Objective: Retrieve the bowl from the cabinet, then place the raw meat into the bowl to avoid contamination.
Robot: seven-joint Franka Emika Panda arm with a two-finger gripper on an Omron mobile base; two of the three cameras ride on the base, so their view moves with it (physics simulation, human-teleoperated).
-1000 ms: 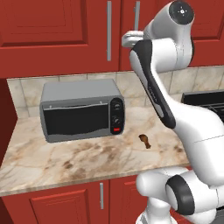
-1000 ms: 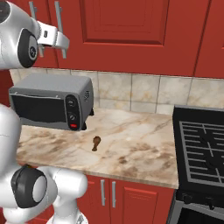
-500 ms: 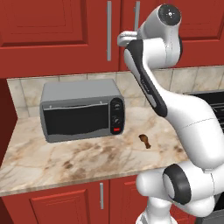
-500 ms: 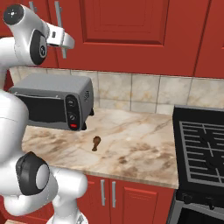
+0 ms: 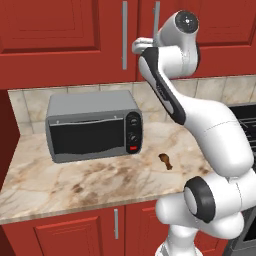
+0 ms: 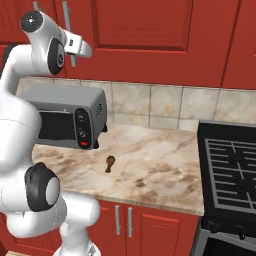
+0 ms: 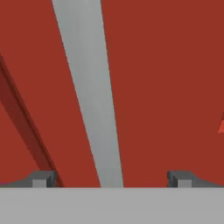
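Fingers (image 7: 43, 178) spread wide at the cabinet (image 5: 65, 35), straddling its long silver bar handle (image 7: 89, 96) without gripping. Raw meat (image 5: 166, 160): small, brown, drumstick-shaped, lying on marbled worktop (image 5: 75, 180) just beside gray toaster oven (image 5: 92, 131).

From here I can't see inside the cabinet (image 6: 145, 35); its doors are shut and the top edge of both base views cuts them off. In the hand view the silver bar handle (image 7: 89, 96) runs out of the top edge, and the fingertips (image 7: 42, 178) don't touch it. My arm hides the right handle's (image 5: 156, 20) lower part. The stove (image 6: 232, 170) is cropped at the right edge.
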